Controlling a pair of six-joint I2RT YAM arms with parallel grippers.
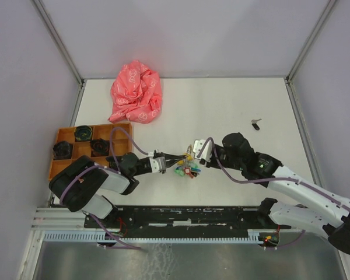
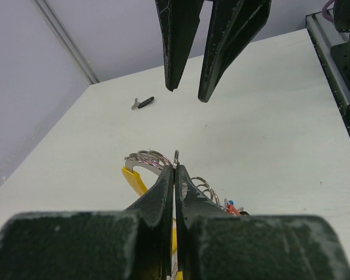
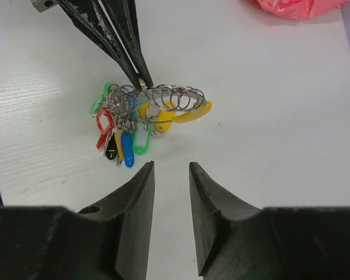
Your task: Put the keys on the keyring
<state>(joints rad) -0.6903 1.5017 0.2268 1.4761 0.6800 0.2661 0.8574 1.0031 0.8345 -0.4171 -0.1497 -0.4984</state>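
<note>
In the centre of the top view, the left gripper point(image 2: 175, 172) is clamping one ring point(image 2: 176, 155) of the bunch point(image 3: 146, 114), its jaws pressed together on it. The right gripper point(image 3: 171, 175) is hovering just beside the bunch, jaws apart and holding nothing. The bunch is hanging from the left gripper, carrying coloured tags point(image 3: 127, 149). Whether a red piece point(image 3: 103, 125) is a key cannot be told. The black key point(image 1: 256, 123) is lying alone right of centre, well apart. A cloth point(image 1: 137, 92) is sitting at upper left.
</note>
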